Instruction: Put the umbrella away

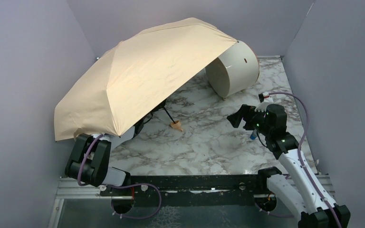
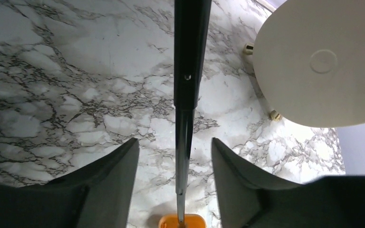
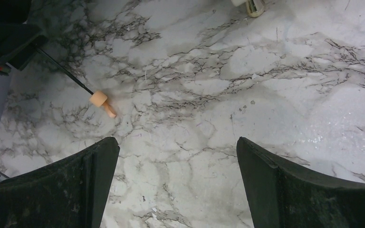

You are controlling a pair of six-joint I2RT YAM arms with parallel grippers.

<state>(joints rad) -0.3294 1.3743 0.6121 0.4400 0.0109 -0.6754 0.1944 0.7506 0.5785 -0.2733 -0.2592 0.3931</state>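
Observation:
The umbrella (image 1: 142,71) stands open, its beige canopy tilted over the back left of the marble table. Its black shaft (image 2: 190,71) slopes down to the peach handle knob (image 1: 176,126), which rests on the table. My left gripper (image 2: 175,142) is open under the canopy, with the shaft running between its fingers and a gap on each side; the knob (image 2: 181,221) shows at the bottom edge. The top view hides this gripper. My right gripper (image 1: 234,118) is open and empty above the table's right side; its wrist view (image 3: 177,142) shows the knob (image 3: 99,99) off to the left.
A white cylindrical drum (image 1: 233,69) lies on its side at the back right, with the canopy's edge touching its top; it also shows in the left wrist view (image 2: 323,61). Grey walls close in the left, back and right. The left arm (image 1: 89,159) sits under the canopy's near corner.

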